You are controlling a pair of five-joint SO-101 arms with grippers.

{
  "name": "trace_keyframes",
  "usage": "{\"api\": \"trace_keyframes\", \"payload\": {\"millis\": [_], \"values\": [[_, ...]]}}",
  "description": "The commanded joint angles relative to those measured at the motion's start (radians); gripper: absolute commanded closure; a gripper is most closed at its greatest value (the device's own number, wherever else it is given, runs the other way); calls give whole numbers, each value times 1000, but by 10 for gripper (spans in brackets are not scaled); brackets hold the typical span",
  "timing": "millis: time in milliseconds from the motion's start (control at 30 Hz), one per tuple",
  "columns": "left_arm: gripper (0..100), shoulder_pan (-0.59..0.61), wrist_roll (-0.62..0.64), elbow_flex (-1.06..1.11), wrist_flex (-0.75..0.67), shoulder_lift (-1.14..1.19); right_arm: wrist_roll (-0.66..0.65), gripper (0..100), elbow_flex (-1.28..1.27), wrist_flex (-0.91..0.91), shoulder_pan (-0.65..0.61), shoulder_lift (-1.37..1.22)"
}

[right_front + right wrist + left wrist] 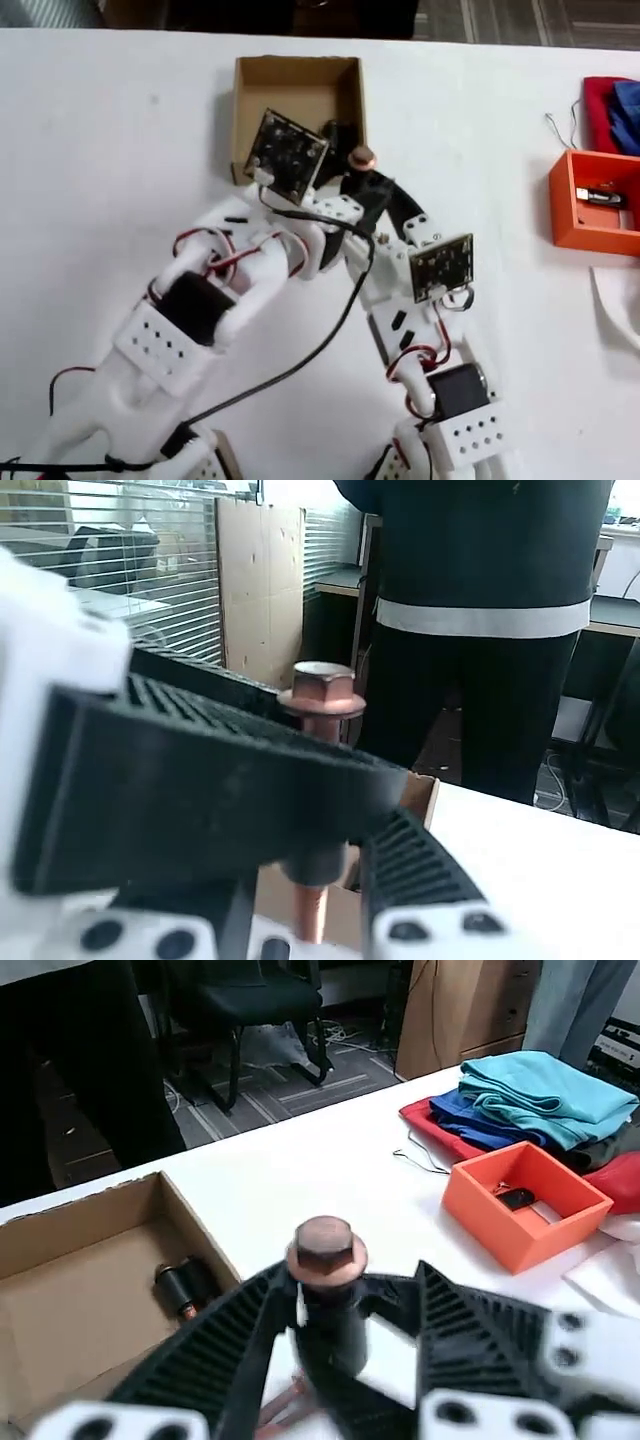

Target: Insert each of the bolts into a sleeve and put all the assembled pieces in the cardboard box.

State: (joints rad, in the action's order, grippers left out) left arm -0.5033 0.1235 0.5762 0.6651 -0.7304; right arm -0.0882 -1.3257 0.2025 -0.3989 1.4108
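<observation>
Since the bolt (pixel 326 1245) already stands in its black sleeve (pixel 337 1335), copper head on top and the shank poking out below, what's left for this piece looks like the drop into the box. It is held off the bench (pixel 120 150) with its long axis upright, just beside the near right-hand corner of the cardboard box (pixel 297 63). As far as I can judge it is outside the wall, not over the opening. The box itself sits toward the bench's far edge, about midway along it.

The left hand (pixel 345 1305) is open around the sleeve. The right hand (pixel 345 830) is up against the same piece, and I cannot tell whether it is gripping or slack.

From the piece, the box opening lies toward the far edge and a little to the left. I'd expect a short carry over the wall, and the left arm, already alongside the box, seems better placed to make it. The upright shank would need to pass above the rim.

One finished piece (pixel 183 1288) lies on its side inside the box, close to the wall nearest the hands. An orange box (pixel 600 235) sits well apart, near the bench's right edge.
</observation>
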Motion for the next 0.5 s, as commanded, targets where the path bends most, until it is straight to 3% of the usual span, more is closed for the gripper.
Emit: {"api": "trace_keyframes", "payload": {"millis": [0, 467], "values": [[800, 44, -17, -65, 6, -6, -5, 975, 21, -25, 10, 24], [801, 95, -9, -280, 9, -61, -5, 975, -6, -24, 15, 21]]}}
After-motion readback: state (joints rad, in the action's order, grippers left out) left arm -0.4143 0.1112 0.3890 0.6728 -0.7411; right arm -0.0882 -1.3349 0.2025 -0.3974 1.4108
